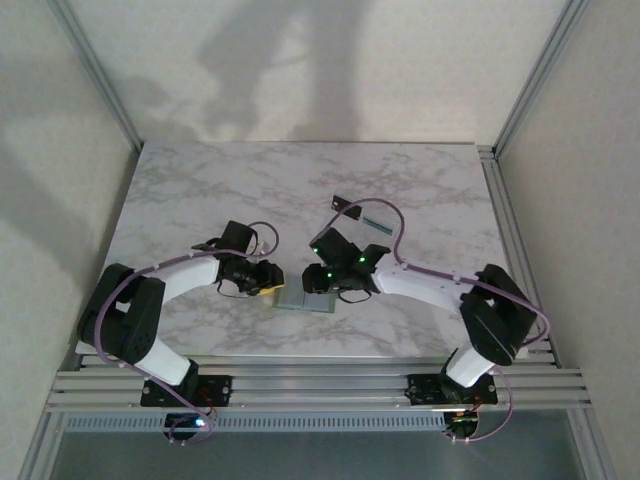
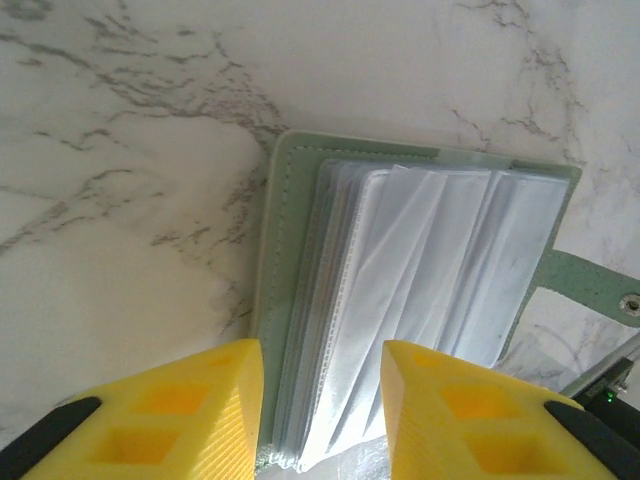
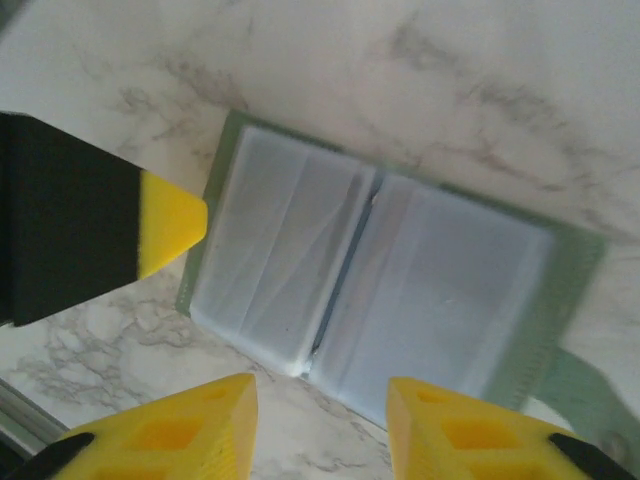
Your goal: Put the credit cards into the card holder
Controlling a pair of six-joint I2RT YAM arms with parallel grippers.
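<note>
Early stage, by my read: card holder point(image 1: 303, 300) lies open on counter point(image 1: 200, 190) btwn the two hands. Its clear sleeves look empty, so no card is in yet and all inserting is left to do. Left hand point(image 2: 322, 425) is part-open astride the sleeve stack; can't tell if it's pinching. Right hand point(image 3: 320, 430) is open w/ nothing in it, just over the holder. Credit cards point(image 1: 376, 225): prob. the small flat bits past the right arm, too small to ID. Snap tab point(image 2: 600, 285) is cut off at the frame edge.
</note>
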